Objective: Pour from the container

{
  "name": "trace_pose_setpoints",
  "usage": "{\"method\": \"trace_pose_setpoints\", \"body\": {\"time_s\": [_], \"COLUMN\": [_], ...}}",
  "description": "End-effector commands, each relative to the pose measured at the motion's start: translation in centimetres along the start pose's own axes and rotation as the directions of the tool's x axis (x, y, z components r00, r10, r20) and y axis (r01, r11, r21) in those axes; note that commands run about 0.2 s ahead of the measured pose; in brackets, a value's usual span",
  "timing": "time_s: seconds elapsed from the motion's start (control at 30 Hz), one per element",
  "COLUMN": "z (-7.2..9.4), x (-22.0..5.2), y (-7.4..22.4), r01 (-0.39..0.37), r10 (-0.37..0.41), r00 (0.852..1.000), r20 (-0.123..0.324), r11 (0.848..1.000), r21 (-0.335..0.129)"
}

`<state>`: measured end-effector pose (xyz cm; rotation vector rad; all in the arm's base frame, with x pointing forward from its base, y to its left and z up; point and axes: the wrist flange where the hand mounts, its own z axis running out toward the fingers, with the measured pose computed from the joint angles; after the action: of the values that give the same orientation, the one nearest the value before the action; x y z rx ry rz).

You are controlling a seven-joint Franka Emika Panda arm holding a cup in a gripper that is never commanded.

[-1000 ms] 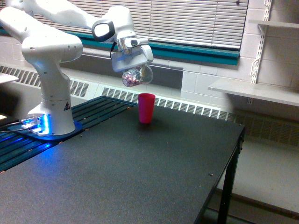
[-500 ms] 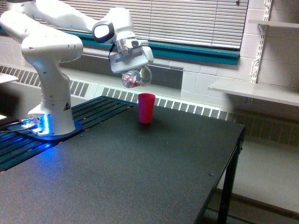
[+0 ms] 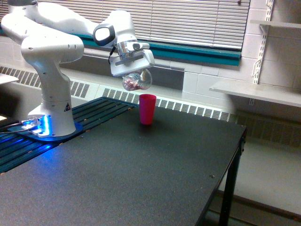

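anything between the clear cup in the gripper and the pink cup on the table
Nothing. In the exterior view only open air separates the clear cup, held tilted in the gripper, from the pink cup below.

I get one exterior view, raised off the black table's [image 3: 141, 179] near corner, facing the blinds [image 3: 188, 21].

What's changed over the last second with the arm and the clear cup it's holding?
The gripper has kept the clear cup nearly in place, rotating a little. It keeps hold of the cup, pieces inside. The pink tumbler and table have not moved.
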<state>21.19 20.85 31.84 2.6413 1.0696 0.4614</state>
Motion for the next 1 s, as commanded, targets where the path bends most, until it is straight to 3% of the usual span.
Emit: {"method": "trace_pose_setpoints", "body": {"time_s": [0.03, 1.0], "z": [1.06, 1.91], "x": [-1.12, -1.25], "y": [1.35, 1.79], "r01": [0.019, 0.116], "r10": [-0.019, -0.115], "r00": [1.0, 0.993], "r20": [0.023, 0.033], "r11": [1.0, 0.992], "r21": [-0.011, -0.043]}}
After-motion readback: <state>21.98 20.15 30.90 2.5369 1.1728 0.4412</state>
